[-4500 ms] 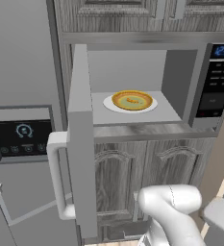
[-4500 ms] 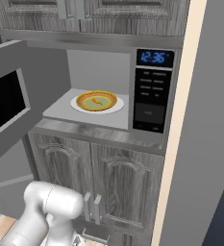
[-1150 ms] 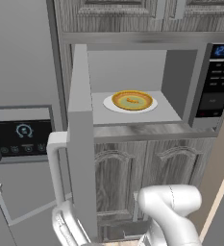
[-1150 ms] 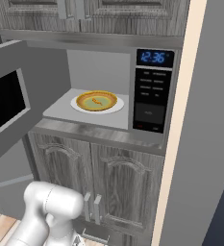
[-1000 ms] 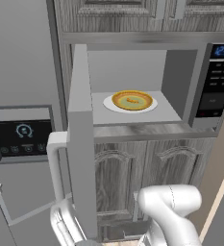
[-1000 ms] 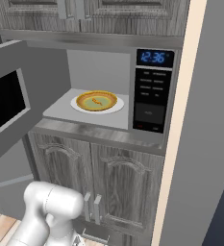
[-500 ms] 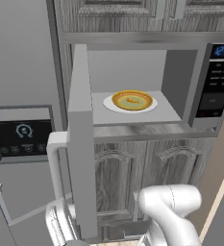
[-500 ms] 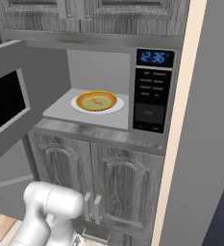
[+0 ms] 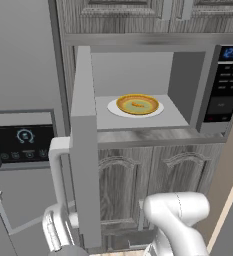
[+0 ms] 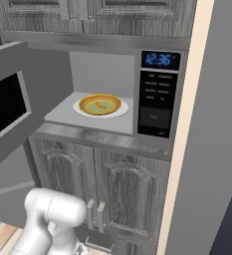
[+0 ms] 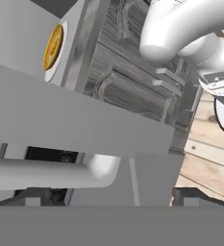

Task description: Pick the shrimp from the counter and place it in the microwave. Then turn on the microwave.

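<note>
The microwave [image 9: 223,85] [image 10: 157,99] stands with its door [image 9: 83,150] [image 10: 8,109] swung wide open. Inside, a yellow bowl [image 9: 138,104] [image 10: 100,105] [image 11: 53,46] rests on a white plate, and the tiny orange shrimp [image 9: 137,104] [image 10: 101,104] lies in the bowl. My gripper [image 11: 113,198] is open and holds nothing. It looks from the side and slightly down at the door's pale bar handle [image 9: 58,170] [image 11: 46,174], which crosses just above the fingertips. In the left base view my hand sits low at the bottom left, in front of that handle's lower end.
A grey fridge panel with a black dial screen [image 9: 20,145] is left of the open door. Wood-grain cabinet doors [image 9: 138,185] [image 10: 97,184] lie below the microwave. A beige wall edge [image 10: 187,149] closes the right side. Wooden floor [image 11: 209,163] shows low down.
My hand has moved across into the bottom left of the left base view, in front of the door handle's lower end. The microwave, bowl and shrimp have stayed put.
</note>
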